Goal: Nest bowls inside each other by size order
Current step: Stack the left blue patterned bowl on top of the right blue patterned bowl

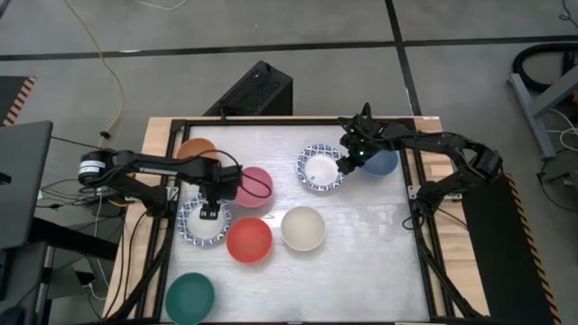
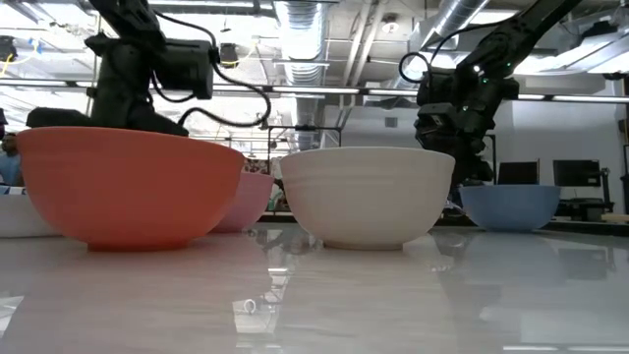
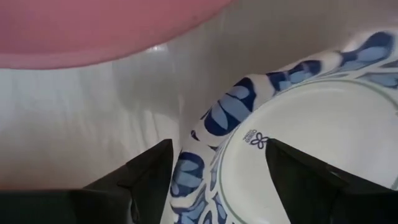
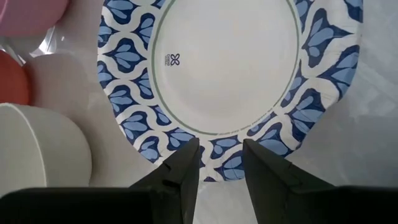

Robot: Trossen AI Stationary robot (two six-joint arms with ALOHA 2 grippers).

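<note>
Over each blue-rimmed bowl (image 4: 224,81), an open hand: left hand (image 3: 214,165), right hand (image 4: 221,158).

Orange bowl (image 1: 195,148) partly hidden under left arm.

High view looks straight down from above, far enough to take in the whole table (image 1: 361,271), both arms and floor around it. Low view sits at tabletop height, facing level across the table into the room, very near the red bowl (image 2: 128,187) and cream bowl (image 2: 366,195); both also show in the high view. Left wrist view is very close above a blue-patterned bowl (image 3: 236,112) rim, pink bowl (image 3: 106,28) edge beyond. Right wrist view looks nearly straight down, close, on another blue-patterned bowl (image 4: 230,74); it shares the cream bowl with the low view.
</note>
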